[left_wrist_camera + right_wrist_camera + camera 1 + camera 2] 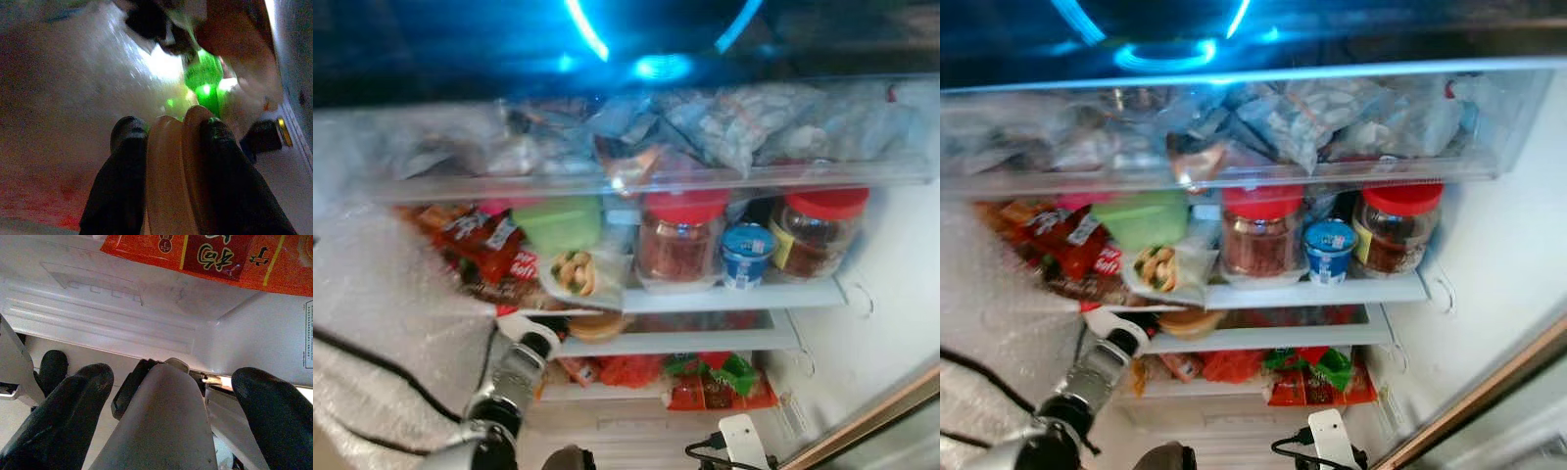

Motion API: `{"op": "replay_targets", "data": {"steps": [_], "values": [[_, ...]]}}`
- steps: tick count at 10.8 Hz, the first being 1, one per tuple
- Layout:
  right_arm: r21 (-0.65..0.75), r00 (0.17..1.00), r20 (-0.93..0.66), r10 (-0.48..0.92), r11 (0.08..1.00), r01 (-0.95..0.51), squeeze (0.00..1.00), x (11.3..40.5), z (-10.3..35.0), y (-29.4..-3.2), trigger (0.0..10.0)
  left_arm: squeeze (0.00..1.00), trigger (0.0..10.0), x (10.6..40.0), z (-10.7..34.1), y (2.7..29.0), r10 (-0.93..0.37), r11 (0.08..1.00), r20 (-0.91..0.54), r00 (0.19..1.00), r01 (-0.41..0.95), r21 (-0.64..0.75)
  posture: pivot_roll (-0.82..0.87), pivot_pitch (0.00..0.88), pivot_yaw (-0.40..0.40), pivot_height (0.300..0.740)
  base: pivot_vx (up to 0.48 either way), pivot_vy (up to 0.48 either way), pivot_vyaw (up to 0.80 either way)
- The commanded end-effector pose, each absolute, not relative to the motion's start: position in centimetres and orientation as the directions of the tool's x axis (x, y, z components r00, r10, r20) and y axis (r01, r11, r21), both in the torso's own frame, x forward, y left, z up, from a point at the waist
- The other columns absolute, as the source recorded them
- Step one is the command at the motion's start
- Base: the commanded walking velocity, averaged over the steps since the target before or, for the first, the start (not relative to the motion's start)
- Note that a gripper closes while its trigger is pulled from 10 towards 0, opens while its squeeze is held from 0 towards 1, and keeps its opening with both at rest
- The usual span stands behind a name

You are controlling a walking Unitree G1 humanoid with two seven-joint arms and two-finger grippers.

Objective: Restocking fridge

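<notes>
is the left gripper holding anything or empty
Holding. The left gripper is shut on a tan round item, pinched between both fingers.

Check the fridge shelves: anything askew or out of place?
Yes. A packet with green-and-tan food hangs tilted over the front edge of the jar shelf, beside the left red-lidded jar. The left gripper holds a tan disc-shaped item.

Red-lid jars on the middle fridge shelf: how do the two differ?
The left red-lidded jar is filled nearly to its lid with reddish-brown contents; the right red-lidded jar looks darker and carries a yellowish label on its side. The left one stands beside the green tub, the right one nearer the fridge wall, with the small blue-and-white cup between them. Both are clear, upright and capped.
</notes>
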State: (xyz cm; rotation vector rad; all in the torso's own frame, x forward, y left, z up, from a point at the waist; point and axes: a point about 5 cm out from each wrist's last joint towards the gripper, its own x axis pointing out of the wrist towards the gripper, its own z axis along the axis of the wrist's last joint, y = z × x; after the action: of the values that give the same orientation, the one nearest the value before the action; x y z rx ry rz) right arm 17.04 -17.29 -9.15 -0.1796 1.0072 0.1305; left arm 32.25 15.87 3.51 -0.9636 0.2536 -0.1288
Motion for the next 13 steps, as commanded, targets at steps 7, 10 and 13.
{"op": "replay_targets", "data": {"steps": [7, 10, 13], "values": [[-0.079, 0.510, -0.859, 0.031, 0.978, -0.193, 0.00, 16.47, -9.41, -17.13, 10.0, 0.00, 10.0, 32.44, 3.31, 16.23, -0.188, 0.591, -0.183, 0.965, -0.037, -0.806, -0.02, 0.000, 0.035, 0.660, 0.000, 0.000, 0.00], [-0.077, 0.511, -0.859, 0.035, 0.977, -0.198, 0.00, 16.45, -9.43, -17.02, 10.0, 1.00, 10.0, 32.66, 3.53, 16.25, -0.180, 0.601, -0.179, 0.967, -0.037, -0.799, -0.02, 0.000, 0.033, 0.660, 0.000, 0.000, 0.00], [-0.074, 0.515, -0.856, 0.041, 0.977, -0.201, 0.00, 16.57, -9.39, -16.82, 10.0, 1.00, 10.0, 32.36, 3.18, 16.18, -0.190, 0.599, -0.186, 0.964, -0.036, -0.800, -0.01, 0.000, 0.036, 0.660, 0.000, 0.000, 0.00]]}}
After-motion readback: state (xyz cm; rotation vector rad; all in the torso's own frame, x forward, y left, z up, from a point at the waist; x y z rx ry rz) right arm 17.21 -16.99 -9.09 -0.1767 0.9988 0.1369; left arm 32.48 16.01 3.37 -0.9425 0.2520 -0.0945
